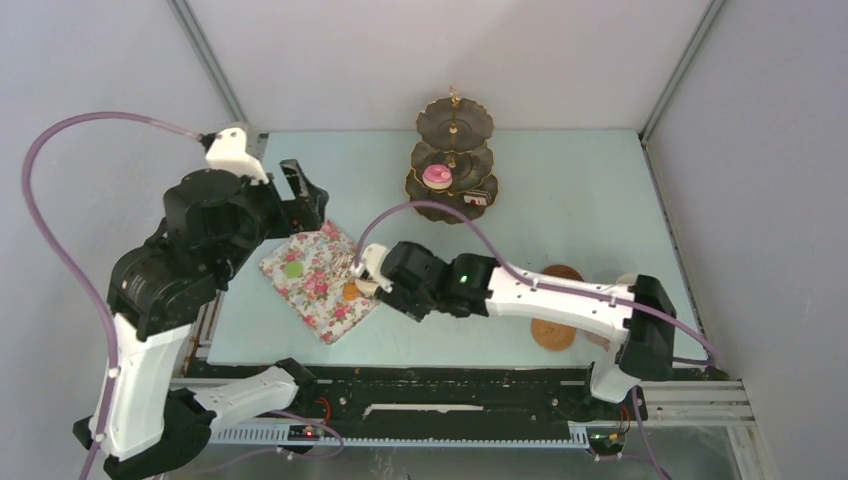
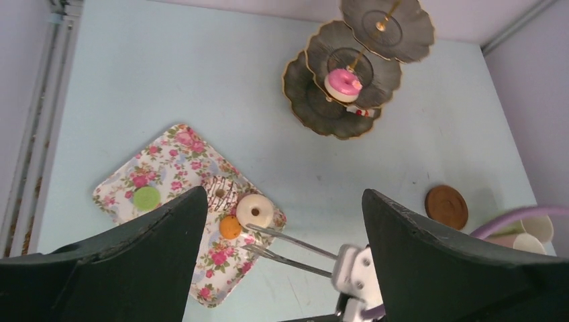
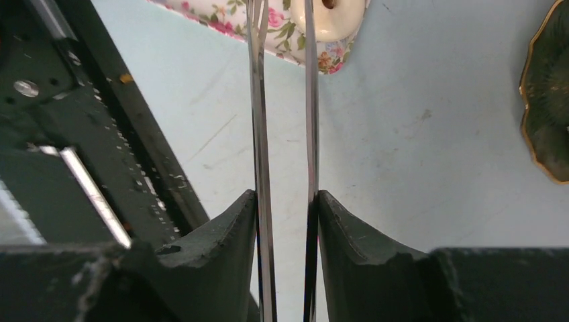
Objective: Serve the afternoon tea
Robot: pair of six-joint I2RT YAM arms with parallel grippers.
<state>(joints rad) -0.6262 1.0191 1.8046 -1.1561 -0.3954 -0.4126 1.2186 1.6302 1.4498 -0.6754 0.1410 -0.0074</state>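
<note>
Dark and gold-rimmed, the three-tier scalloped cake stand [image 2: 305,94] at the far side of the pale blue worktop [image 2: 168,74] carried a pink-iced doughnut [image 2: 343,84] on its middle tier. A white-and-red piece [image 2: 362,112] on the lowest tier was too small to identify. The floral-print cloth [image 2: 178,151] bore a green round cake [image 2: 146,198], a chocolate piece [image 2: 219,191], an orange piece [image 2: 230,227] and a white doughnut [image 2: 255,210]. The right jaws gripped long grey metal tongs [image 3: 259,147], whose tips were just beside the white doughnut. The left jaws stood wide, holding nothing. Pale cups [image 2: 533,235] near a round brown coaster [image 2: 447,206] were half hidden.

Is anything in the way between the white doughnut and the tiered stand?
Nothing visible: only bare table between the white doughnut and the tiered stand. The tongs in the right pincer reach the doughnut.
</note>
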